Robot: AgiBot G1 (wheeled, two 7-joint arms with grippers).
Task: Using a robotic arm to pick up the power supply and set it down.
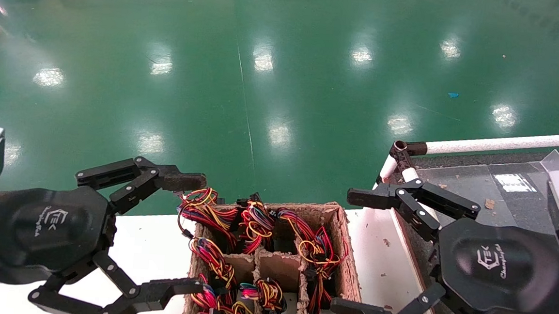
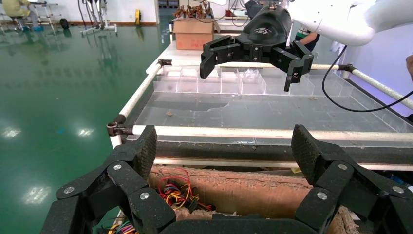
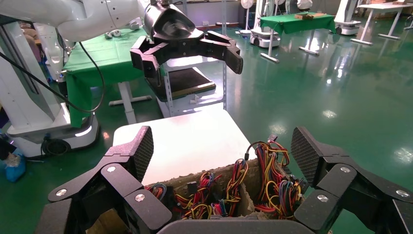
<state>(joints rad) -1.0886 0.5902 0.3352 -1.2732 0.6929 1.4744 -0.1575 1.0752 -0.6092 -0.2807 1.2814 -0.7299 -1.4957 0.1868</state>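
Head view puts both grippers low in the picture, flanking a brown cardboard carton (image 1: 337, 238) that stands on a white table (image 1: 148, 246). On the robot's left, the left gripper (image 1: 182, 233) stands with its jaws spread wide, one fingertip level with the carton's far rim and the other beside its near part; nothing sits between them and neither finger visibly touches the cardboard. Across the carton, the right gripper (image 1: 351, 251) is likewise spread wide and empty, its fingers just outside the carton's right wall.

Inside the carton, cardboard dividers form compartments stuffed with bundles of red, yellow, orange and black wires (image 1: 256, 223), some spilling over the far rim. No power supply bodies can be seen among those wires, only the cabling; neither gripper has hold of any.

Left wrist view shows the textured pads of its own fingers (image 2: 145, 151) wide apart above the carton's wall, with the other arm's gripper (image 2: 251, 66) hovering farther off over a bench with clear plastic bins (image 2: 219, 83). Right wrist view shows the same wide spread over the wire bundles.

Beyond the table lies a glossy green floor (image 1: 265, 78).
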